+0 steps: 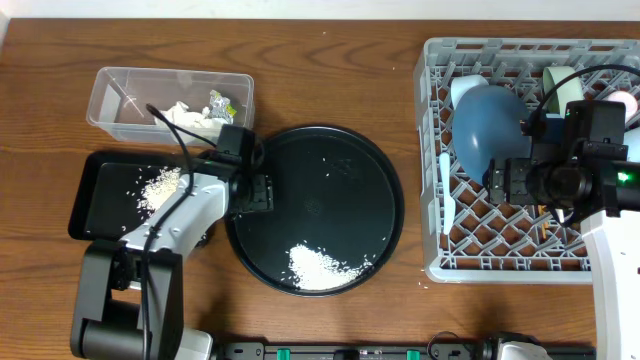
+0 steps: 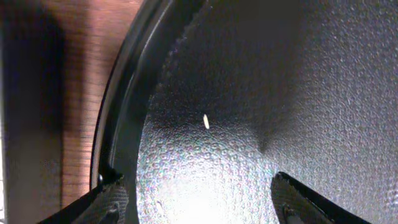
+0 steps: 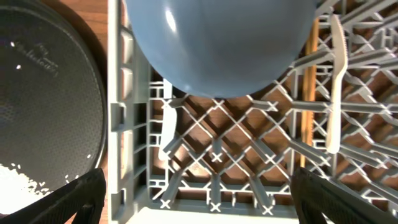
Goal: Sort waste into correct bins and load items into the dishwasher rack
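From overhead, the rack (image 1: 437,150) fills the counter's right end, with the blue bowl (image 1: 485,125) lying mouth-down in its back left part. The clear tub (image 1: 108,100) sits toward the back left corner and holds the napkin (image 1: 185,115) and the wrapper (image 1: 220,102). Just in front of it lies the flat black bin (image 1: 100,205), carrying a patch of rice (image 1: 160,187). The long sides of both run along the counter's front edge. The round tray (image 1: 385,190) sits mid-counter with the main rice heap (image 1: 320,268) by its front rim, spread slightly left to right. Those grains look light, loose and dry, too small to pinch. The stiff tray is probably the thing to take, by its thin raised lip, and tip. Being round, it has no long axis. The left claw (image 1: 257,190) sits at its left rim, and the right claw (image 1: 498,182) is over the rack.

In the left wrist view the left claw (image 2: 199,205) is well open and empty. One finger (image 2: 112,202) is at the tray's rim (image 2: 124,106) and the other is over the pebbled floor, near a stray grain (image 2: 206,121).

In the right wrist view the right claw (image 3: 199,186) is spread wide and holds nothing above the rack's lattice (image 3: 130,124). The bowl (image 3: 217,43) looks smooth, hard and slippery, so its rim is the likeliest hold. A white knife (image 3: 336,87) and a chopstick (image 3: 309,81) lie parallel, running up the frame.
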Robot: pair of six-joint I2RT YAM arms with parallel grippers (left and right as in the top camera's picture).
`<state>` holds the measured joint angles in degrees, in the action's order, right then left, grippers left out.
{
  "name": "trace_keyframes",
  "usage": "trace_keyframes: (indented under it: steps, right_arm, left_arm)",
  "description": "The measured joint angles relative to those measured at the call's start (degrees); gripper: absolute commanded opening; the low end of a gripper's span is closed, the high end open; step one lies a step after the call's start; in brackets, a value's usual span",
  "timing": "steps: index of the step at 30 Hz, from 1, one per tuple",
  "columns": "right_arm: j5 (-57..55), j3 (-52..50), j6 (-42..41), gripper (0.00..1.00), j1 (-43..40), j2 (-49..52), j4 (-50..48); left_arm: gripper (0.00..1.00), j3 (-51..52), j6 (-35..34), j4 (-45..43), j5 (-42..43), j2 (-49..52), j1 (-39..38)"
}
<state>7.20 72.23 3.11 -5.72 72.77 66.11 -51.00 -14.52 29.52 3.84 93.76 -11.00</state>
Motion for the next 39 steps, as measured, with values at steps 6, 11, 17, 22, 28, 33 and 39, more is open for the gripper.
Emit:
trace_keyframes:
  steps: [6, 11, 17, 22, 28, 33, 39]
  right_arm:
    - [4.9, 0.0, 0.3, 0.88, 0.0, 0.0, -1.3]
    - [12.2, 0.0, 2.6, 0.87, 2.1, 0.0, -3.4]
    - [16.8, 0.0, 4.9, 0.87, 8.6, 0.0, -5.9]
    - [18.2, 0.0, 5.5, 0.85, 16.4, 2.2, -6.8]
    - [15.3, 0.0, 3.3, 0.83, 24.0, 8.8, -6.9]
    - [7.1, 0.0, -1.2, 0.83, 28.8, 15.3, -9.0]
    - [-2.3, 0.0, -5.0, 0.81, 29.8, 22.5, -15.8]
  left_arm:
    - [0.75, 0.0, 0.0, 2.1, 0.2, 0.0, 0.0]
    - [0.75, -0.7, 0.0, 7.1, 0.3, -1.4, 0.0]
    - [0.75, -1.0, 0.0, 12.2, 0.3, -9.3, 0.0]
    - [0.75, -1.4, 0.0, 16.0, 0.7, -15.5, 0.0]
    - [0.75, -1.5, 0.0, 18.9, 0.7, -16.9, 0.0]
    - [0.76, -1.5, -0.3, 19.2, 0.7, -16.9, 0.0]
    - [0.76, -1.5, -0.5, 19.4, 0.7, -16.9, 0.0]
